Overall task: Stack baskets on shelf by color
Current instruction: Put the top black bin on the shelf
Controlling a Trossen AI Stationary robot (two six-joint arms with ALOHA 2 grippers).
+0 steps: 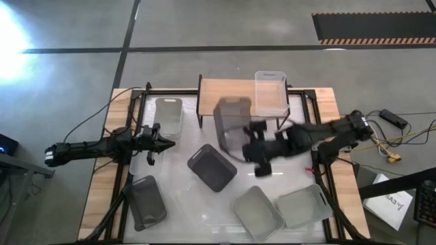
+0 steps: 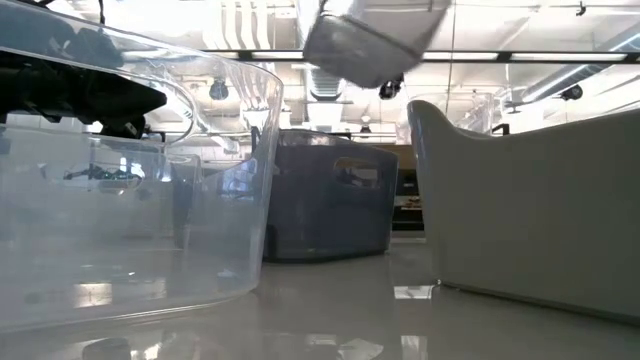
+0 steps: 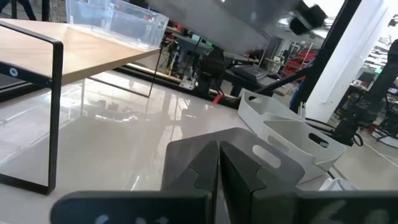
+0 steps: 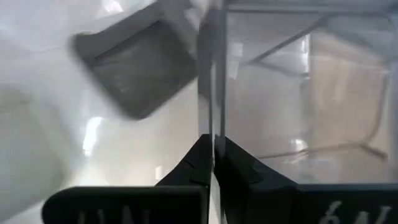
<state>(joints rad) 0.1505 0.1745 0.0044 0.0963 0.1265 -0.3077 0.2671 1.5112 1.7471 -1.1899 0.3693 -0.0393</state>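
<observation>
The right gripper (image 1: 253,139) is clamped on the thin wall of a smoky grey plastic basket (image 1: 234,128), smooth and see-through with rounded corners, which it holds lifted and tilted just at the front edge of the shelf (image 1: 221,90), a light-wood board on thin black legs. Behind it a clear basket (image 1: 270,91) stands on the board. The left gripper (image 1: 161,143) waits with fingers together; a dark grey basket (image 1: 212,167) lies just past its fingertips.
</observation>
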